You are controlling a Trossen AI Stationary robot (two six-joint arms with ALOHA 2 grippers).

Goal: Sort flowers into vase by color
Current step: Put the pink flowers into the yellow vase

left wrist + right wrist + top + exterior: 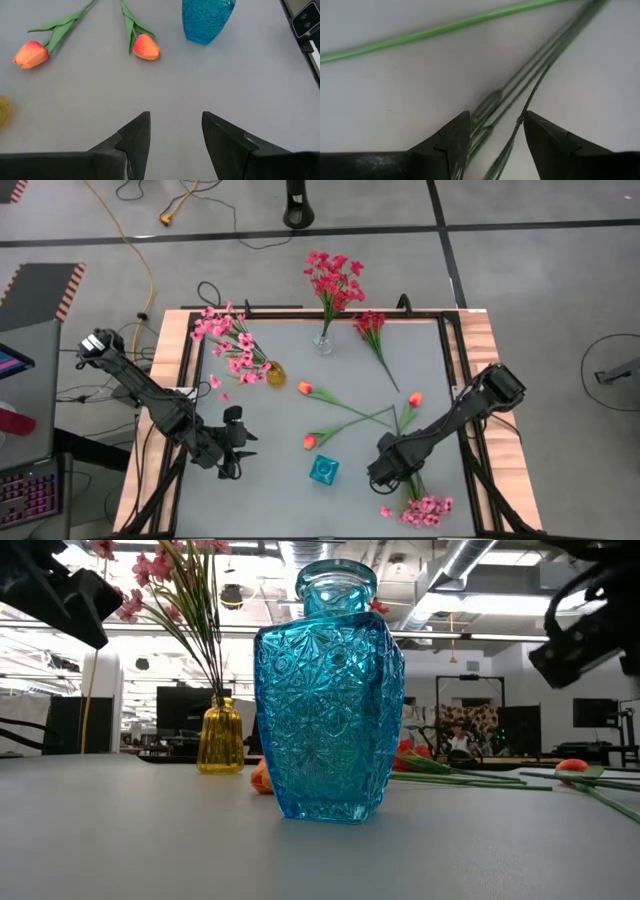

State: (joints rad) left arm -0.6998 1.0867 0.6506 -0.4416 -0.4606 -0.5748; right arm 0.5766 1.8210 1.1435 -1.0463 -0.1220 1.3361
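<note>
A pink spray (pixel 427 509) lies near the table's near right corner, its green stems (pixel 520 80) running toward the middle. My right gripper (pixel 495 120) is open and low over these stems, one finger on either side. Three orange tulips (pixel 305 388) (pixel 415 398) (pixel 310 441) lie on the table's middle. A dark-red spray (pixel 371 326) lies farther back. The blue glass vase (pixel 323 470) stands empty near the front. My left gripper (pixel 175 120) is open and hovers left of the blue vase (pixel 205 20), touching nothing.
A yellow vase (pixel 275 373) holds pink sprays at the far left. A clear vase (pixel 323 342) holds dark-red sprays at the far middle. A tulip stem (pixel 445 27) crosses beyond the right gripper. Loose pink blossoms (pixel 214 382) lie on the table. Wooden rails (pixel 170 350) edge it.
</note>
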